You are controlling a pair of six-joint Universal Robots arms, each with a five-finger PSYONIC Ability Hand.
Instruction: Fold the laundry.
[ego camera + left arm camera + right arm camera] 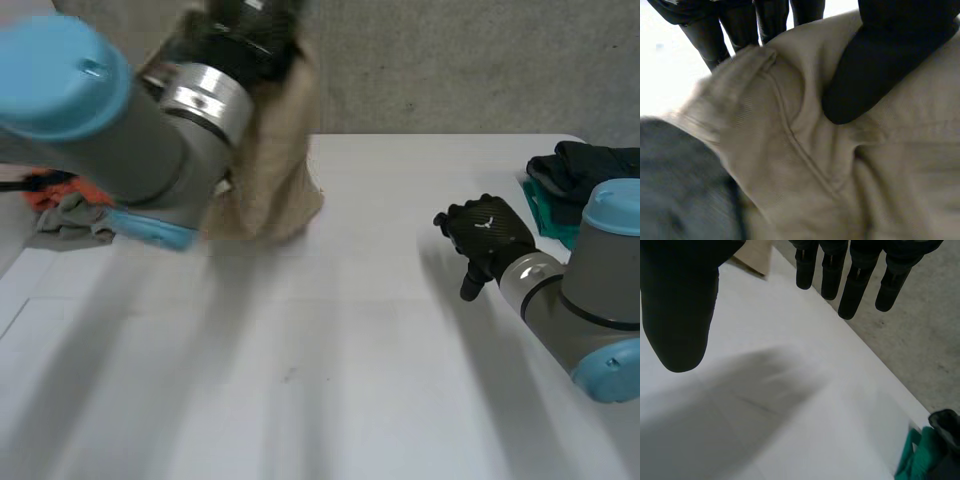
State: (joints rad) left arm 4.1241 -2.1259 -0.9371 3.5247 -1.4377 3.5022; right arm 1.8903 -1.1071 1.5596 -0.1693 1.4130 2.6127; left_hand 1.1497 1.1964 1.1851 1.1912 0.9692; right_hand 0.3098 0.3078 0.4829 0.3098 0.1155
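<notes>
2 hands in play at the white table (330,360). the left hand (245,35) is up high with the beige cloth (275,170) caught in it: thumb (875,70) pressed into the fabric on one side, fingers (710,35) down the other side of a bunched fold, so that's a pinch. the cloth hangs below those fingers in a loose drape, and its lower end looks to meet the table. a seam runs through the fabric just beside the thumb tip. the right hand (488,235) sits low over bare table, well apart from the cloth and holding nothing: fingers (855,285) straight, thumb (680,310) standing wide of them, tabletop showing between. a heap of dark and green clothes (575,175) lies near the right hand, on the side away from the cloth. an orange and grey heap (60,205) lies beyond the left arm (130,130), away from both sets of fingers.
</notes>
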